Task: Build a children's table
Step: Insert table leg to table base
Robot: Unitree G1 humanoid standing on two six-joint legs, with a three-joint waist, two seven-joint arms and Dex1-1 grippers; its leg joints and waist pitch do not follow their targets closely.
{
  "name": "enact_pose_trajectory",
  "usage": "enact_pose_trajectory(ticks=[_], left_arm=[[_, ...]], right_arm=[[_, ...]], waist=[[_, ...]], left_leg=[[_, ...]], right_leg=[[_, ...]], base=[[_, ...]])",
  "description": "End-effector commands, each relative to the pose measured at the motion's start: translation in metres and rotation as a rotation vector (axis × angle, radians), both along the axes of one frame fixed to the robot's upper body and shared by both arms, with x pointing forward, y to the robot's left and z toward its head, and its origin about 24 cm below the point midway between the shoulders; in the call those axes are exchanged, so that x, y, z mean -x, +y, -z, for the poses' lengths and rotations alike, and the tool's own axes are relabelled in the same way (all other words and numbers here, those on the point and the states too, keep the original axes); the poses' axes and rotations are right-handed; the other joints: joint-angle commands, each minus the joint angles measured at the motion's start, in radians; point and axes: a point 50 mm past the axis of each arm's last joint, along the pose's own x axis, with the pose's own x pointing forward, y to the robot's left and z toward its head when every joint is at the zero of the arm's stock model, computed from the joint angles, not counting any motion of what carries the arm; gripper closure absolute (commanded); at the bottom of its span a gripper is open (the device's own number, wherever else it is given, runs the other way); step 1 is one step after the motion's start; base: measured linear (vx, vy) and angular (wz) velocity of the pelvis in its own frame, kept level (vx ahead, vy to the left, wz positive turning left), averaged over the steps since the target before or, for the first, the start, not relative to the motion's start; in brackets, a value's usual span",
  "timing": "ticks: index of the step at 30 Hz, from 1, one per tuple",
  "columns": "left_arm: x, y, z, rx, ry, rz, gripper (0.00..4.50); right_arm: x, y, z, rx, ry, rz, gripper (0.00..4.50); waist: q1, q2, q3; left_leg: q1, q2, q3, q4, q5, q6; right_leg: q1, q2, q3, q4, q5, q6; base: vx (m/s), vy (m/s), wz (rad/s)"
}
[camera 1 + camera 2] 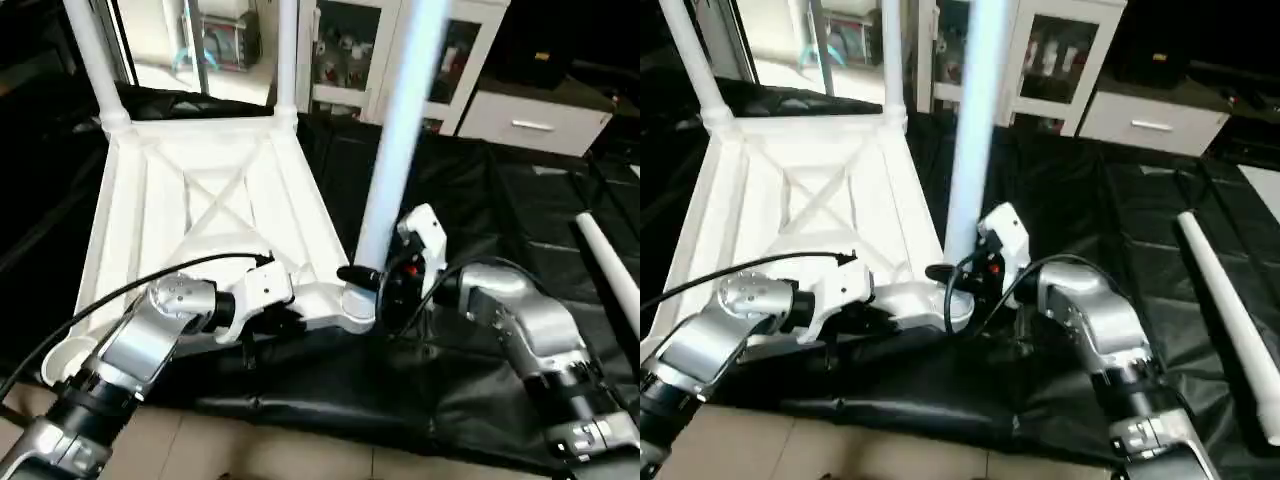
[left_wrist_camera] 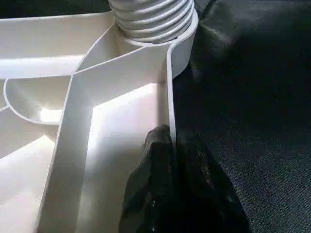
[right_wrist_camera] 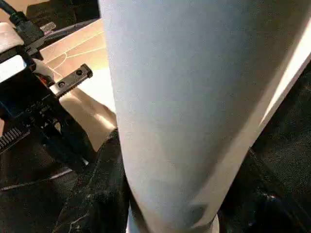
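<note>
Left eye view is showing the white tabletop (image 1: 210, 200) lying ribs-up on a black sheet (image 1: 480, 200) covering the floor. The left tool (image 2: 170, 160) is pinching the top's rim wall, probably steadying it, while the right tool (image 1: 385, 278) is clasping the upright leg (image 1: 400, 130) at its near corner socket (image 1: 358, 308). A spare leg (image 1: 612, 262) is lying at the right; cabinets (image 1: 400, 50) are standing behind.

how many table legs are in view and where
4: two legs stand in the tabletop's far corner sockets, one stands in the near corner held by the right gripper, one lies on the black sheet.
</note>
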Motion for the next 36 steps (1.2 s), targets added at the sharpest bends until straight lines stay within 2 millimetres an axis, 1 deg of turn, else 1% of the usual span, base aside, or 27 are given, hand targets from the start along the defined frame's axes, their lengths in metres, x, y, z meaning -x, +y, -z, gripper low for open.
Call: enact_pose_trajectory(ticks=[1, 3, 4, 5, 7, 13, 17, 19, 22, 23, 25, 26, 28, 31, 32, 34, 36], left_arm=[[0.007, -0.001, 0.014, -0.041, 0.063, 0.034, 4.48], [0.007, 0.000, 0.014, -0.043, 0.062, 0.035, 4.48], [0.007, 0.000, 0.014, -0.044, 0.063, 0.035, 4.48], [0.007, 0.000, 0.014, -0.046, 0.063, 0.035, 4.48], [0.008, 0.001, 0.014, -0.049, 0.065, 0.035, 4.48], [0.007, 0.002, 0.014, -0.051, 0.067, 0.035, 4.48], [0.007, 0.003, 0.014, -0.052, 0.067, 0.032, 4.48], [0.006, 0.003, 0.014, -0.053, 0.066, 0.031, 4.48], [0.006, 0.004, 0.014, -0.054, 0.066, 0.030, 4.48], [0.006, 0.004, 0.014, -0.055, 0.065, 0.028, 4.48], [0.006, 0.004, 0.014, -0.054, 0.062, 0.026, 4.48], [0.006, 0.004, 0.014, -0.054, 0.062, 0.026, 4.48], [0.006, 0.004, 0.013, -0.052, 0.061, 0.023, 4.48], [0.006, 0.004, 0.013, -0.049, 0.060, 0.019, 4.48], [0.005, 0.004, 0.013, -0.047, 0.058, 0.015, 4.48], [0.005, 0.004, 0.013, -0.047, 0.058, 0.014, 4.48], [0.005, 0.004, 0.013, -0.046, 0.057, 0.011, 4.48]], right_arm=[[-0.001, 0.003, 0.004, 0.037, 0.003, -0.010, 2.61], [-0.002, 0.005, 0.007, 0.044, 0.008, -0.016, 2.61], [-0.003, 0.006, 0.007, 0.044, 0.011, -0.017, 2.61], [-0.004, 0.007, 0.008, 0.044, 0.015, -0.019, 2.61], [-0.004, 0.008, 0.009, 0.048, 0.019, -0.028, 2.61], [-0.006, 0.007, 0.009, 0.038, 0.024, -0.022, 2.61], [-0.008, -0.002, 0.012, 0.006, 0.045, 0.035, 2.61], [-0.007, -0.005, 0.013, -0.004, 0.052, 0.050, 2.61], [-0.006, -0.009, 0.015, -0.014, 0.061, 0.066, 2.61], [-0.005, -0.012, 0.017, -0.025, 0.064, 0.082, 2.61], [-0.005, -0.016, 0.019, -0.060, 0.062, 0.120, 2.61], [-0.005, -0.016, 0.019, -0.061, 0.062, 0.121, 2.61], [-0.004, -0.019, 0.020, -0.092, 0.057, 0.149, 2.61], [0.001, -0.019, 0.023, -0.136, 0.055, 0.156, 2.61], [0.007, -0.018, 0.026, -0.166, 0.057, 0.148, 2.61], [0.009, -0.018, 0.027, -0.172, 0.056, 0.144, 2.61], [0.011, -0.019, 0.029, -0.178, 0.049, 0.148, 2.61]], waist=[[0.005, 0.006, -0.052], [0.001, 0.006, -0.052], [0.001, 0.004, -0.052], [0.000, 0.006, -0.052], [-0.002, 0.003, -0.053], [-0.003, 0.003, -0.054], [-0.003, 0.002, -0.054], [-0.002, 0.004, -0.054], [-0.001, 0.003, -0.054], [-0.002, 0.001, -0.054], [0.000, 0.003, -0.054], [0.001, 0.001, -0.055], [0.001, 0.002, -0.053], [0.002, 0.002, -0.053], [0.002, 0.000, -0.053], [0.005, 0.001, -0.054], [0.005, 0.001, -0.053]], left_leg=[[0.004, 0.071, -0.023, -0.081, -0.080, 0.023], [0.004, 0.071, -0.025, -0.083, -0.096, 0.015], [0.004, 0.072, -0.024, -0.083, -0.101, 0.013], [0.004, 0.072, -0.026, -0.084, -0.107, 0.008], [0.003, 0.072, -0.026, -0.084, -0.115, 0.005], [0.003, 0.072, -0.026, -0.085, -0.116, 0.005], [0.003, 0.073, -0.026, -0.085, -0.127, 0.003], [0.004, 0.073, -0.027, -0.086, -0.126, 0.002], [0.003, 0.072, -0.025, -0.085, -0.124, 0.004], [0.003, 0.073, -0.026, -0.086, -0.123, 0.005], [0.004, 0.074, -0.025, -0.086, -0.126, 0.004], [0.004, 0.074, -0.025, -0.086, -0.125, 0.005], [0.003, 0.074, -0.025, -0.088, -0.130, 0.004], [0.004, 0.074, -0.026, -0.088, -0.137, 0.004], [0.003, 0.074, -0.026, -0.088, -0.135, 0.004], [0.003, 0.075, -0.025, -0.088, -0.121, 0.008], [0.003, 0.074, -0.025, -0.090, -0.121, 0.010]], right_leg=[[0.049, -0.097, 0.055, -0.072, -0.144, -0.226], [0.047, -0.096, 0.054, -0.074, -0.165, -0.221], [0.047, -0.097, 0.054, -0.075, -0.171, -0.219], [0.046, -0.096, 0.054, -0.074, -0.173, -0.216], [0.047, -0.096, 0.053, -0.075, -0.175, -0.211], [0.046, -0.095, 0.054, -0.074, -0.161, -0.216], [0.046, -0.096, 0.054, -0.076, -0.176, -0.216], [0.045, -0.096, 0.054, -0.076, -0.173, -0.216], [0.045, -0.096, 0.054, -0.076, -0.166, -0.218], [0.046, -0.096, 0.053, -0.076, -0.168, -0.217], [0.043, -0.097, 0.054, -0.077, -0.172, -0.216], [0.044, -0.097, 0.053, -0.076, -0.169, -0.216], [0.043, -0.097, 0.053, -0.077, -0.174, -0.217], [0.043, -0.098, 0.054, -0.079, -0.187, -0.213], [0.044, -0.098, 0.053, -0.079, -0.188, -0.212], [0.043, -0.097, 0.053, -0.077, -0.168, -0.209], [0.043, -0.096, 0.052, -0.078, -0.169, -0.210]], base=[[0.000, 0.000, 0.00], [0.000, 0.000, 0.00], [0.000, 0.000, 0.00], [0.000, 0.000, 0.00], [0.000, 0.000, 0.00], [0.000, 0.000, 0.00], [0.000, 0.000, 0.00], [0.000, 0.000, 0.00], [0.000, 0.000, 0.00], [0.000, 0.000, 0.00], [0.000, 0.000, 0.00], [0.000, 0.000, 0.00], [0.000, 0.000, 0.00], [0.000, 0.000, 0.00], [0.000, 0.000, 0.00], [0.000, 0.000, 0.00], [0.000, 0.000, 0.00]])
